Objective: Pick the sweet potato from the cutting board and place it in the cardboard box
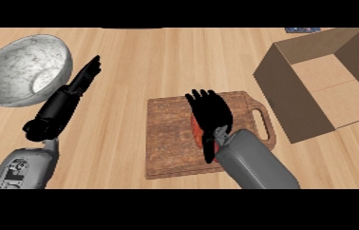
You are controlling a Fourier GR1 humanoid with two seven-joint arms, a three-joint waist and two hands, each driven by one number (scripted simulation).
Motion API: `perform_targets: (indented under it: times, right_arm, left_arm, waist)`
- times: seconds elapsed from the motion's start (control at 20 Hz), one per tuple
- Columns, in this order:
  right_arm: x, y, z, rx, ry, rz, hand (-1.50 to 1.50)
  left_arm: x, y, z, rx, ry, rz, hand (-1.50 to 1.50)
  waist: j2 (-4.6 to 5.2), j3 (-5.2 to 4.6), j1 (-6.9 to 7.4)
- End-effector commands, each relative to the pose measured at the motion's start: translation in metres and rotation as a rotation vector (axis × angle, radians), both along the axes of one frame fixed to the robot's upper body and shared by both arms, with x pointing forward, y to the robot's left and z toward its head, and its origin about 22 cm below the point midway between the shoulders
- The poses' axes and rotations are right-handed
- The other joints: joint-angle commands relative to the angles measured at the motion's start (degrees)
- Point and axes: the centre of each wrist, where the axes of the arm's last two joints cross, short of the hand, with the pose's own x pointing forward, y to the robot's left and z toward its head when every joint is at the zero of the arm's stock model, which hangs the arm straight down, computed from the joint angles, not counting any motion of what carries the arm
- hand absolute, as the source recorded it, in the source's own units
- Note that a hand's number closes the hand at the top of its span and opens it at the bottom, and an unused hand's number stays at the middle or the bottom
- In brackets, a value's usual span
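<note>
Wooden surface (161, 58): cardboard box (316, 89) and bowl (32, 70) hold nothing visible; my right robot hand (210, 115) covers the sweet potato (195, 129) on the cutting board (168, 134), grip unclear; left robot hand (84, 77) straight-fingered.

Silver bowl (32, 67) far left on wooden counter (161, 62).

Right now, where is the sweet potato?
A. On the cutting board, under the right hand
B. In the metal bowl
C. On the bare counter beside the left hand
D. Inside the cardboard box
A. The sweet potato shows as an orange sliver on the cutting board, mostly hidden beneath the right hand; the cardboard box holds nothing visible.
</note>
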Motion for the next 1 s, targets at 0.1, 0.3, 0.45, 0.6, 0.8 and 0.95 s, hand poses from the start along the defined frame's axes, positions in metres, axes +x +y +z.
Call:
perform_targets:
  times: [0.1,0.3,0.45,0.6,0.8,0.95]
  right_arm:
    - [-0.006,-0.005,-0.027,0.013,-0.021,0.135,1.5]
    - [-0.001,-0.005,-0.036,0.042,-0.132,0.174,1.5]
    - [0.015,0.009,-0.03,0.049,-0.191,0.194,1.5]
    - [-0.004,0.005,-0.032,0.084,-0.247,0.222,1.5]
    - [-0.056,-0.023,-0.038,0.257,-0.071,0.769,1.5]
    - [-0.082,-0.028,-0.037,0.359,-0.027,1.025,1.5]
  left_arm:
    - [-0.004,-0.002,0.006,0.005,0.016,0.011,0.0]
    - [0.003,0.0,0.005,-0.007,0.006,-0.011,0.0]
    - [0.007,-0.007,0.017,-0.015,-0.008,-0.007,0.0]
    - [-0.005,0.005,-0.003,-0.004,0.015,0.004,0.0]
    - [-0.004,0.01,0.0,-0.002,0.006,0.044,0.0]
    - [-0.006,0.005,-0.007,-0.013,0.021,0.034,0.0]
  waist:
    - [0.04,0.02,0.16]
    - [0.14,0.02,0.09]
    - [0.17,0.02,0.26]
    - [0.05,0.01,0.03]
    - [-0.88,0.24,-1.76]
    - [-0.85,0.31,-2.29]
